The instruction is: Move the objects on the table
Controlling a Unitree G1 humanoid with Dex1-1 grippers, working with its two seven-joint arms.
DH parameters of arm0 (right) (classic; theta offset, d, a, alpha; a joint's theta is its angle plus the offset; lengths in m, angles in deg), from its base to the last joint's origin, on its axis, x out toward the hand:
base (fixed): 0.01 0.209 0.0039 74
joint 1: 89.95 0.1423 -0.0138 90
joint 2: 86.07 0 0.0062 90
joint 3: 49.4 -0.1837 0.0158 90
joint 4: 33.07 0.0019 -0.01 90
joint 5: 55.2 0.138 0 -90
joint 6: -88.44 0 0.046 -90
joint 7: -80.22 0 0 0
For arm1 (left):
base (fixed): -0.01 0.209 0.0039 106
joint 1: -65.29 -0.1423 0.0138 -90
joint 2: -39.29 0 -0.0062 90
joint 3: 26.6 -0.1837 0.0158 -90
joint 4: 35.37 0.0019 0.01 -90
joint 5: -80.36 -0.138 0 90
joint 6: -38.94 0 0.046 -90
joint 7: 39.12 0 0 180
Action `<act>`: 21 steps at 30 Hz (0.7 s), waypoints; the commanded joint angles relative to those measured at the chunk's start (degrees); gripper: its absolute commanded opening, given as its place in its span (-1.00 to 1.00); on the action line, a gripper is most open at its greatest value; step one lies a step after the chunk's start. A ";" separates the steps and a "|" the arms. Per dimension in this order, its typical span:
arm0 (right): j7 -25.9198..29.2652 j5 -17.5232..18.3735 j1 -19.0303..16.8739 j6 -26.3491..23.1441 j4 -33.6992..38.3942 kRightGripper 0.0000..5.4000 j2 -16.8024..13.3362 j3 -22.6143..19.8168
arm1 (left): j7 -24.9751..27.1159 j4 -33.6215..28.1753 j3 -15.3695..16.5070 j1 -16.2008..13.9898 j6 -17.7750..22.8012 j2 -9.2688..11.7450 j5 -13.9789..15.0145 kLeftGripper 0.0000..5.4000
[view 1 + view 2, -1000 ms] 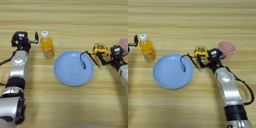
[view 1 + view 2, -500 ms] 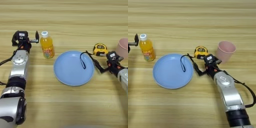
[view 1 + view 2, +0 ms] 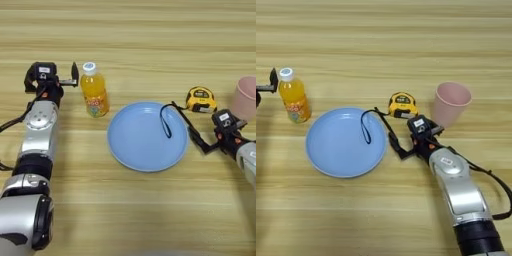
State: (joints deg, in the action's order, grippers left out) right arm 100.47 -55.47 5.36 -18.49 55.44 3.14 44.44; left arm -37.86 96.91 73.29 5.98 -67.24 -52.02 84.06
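Observation:
A yellow-and-black tape measure (image 3: 201, 99) lies on the table (image 3: 140, 40) just right of a blue plate (image 3: 145, 142). Its black cord loop (image 3: 165, 121) rests on the plate. A thin black stick (image 3: 182, 118) slants from the plate's right rim down to my right gripper (image 3: 198, 143), which sits below the tape measure. Whether the stick is held does not show. The pink cup (image 3: 451, 102) stands upright beyond that gripper. An orange-drink bottle (image 3: 94, 90) stands left of the plate, with my left gripper (image 3: 74, 80) close beside it.
The blue plate holds only the cord loop. My left arm (image 3: 39, 125) lies along the table's left side. My right forearm (image 3: 458, 190) comes in from the lower right.
My right gripper has drawn back toward me, away from the tape measure and the cup. The stick has stayed where it was. The left arm, bottle and plate have not moved.

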 commanded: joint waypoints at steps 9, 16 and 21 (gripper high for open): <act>1.79 0.92 0.22 -1.37 -3.08 0.99 0.51 1.23 | -0.50 -1.00 -0.35 -0.36 1.08 -0.18 -0.81 1.00; 3.36 4.76 0.94 -6.18 -5.17 0.99 1.83 0.23 | -0.57 -1.26 -0.25 -0.44 1.22 -0.35 -1.00 1.00; 3.20 5.66 1.46 -7.44 -5.97 0.99 1.65 -0.02 | -0.54 -1.34 -0.11 -0.47 1.25 -0.42 -1.16 1.00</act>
State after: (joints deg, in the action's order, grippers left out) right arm 103.82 -49.17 7.75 -23.33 51.75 4.92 43.78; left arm -38.04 96.21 73.28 5.93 -67.02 -52.31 83.15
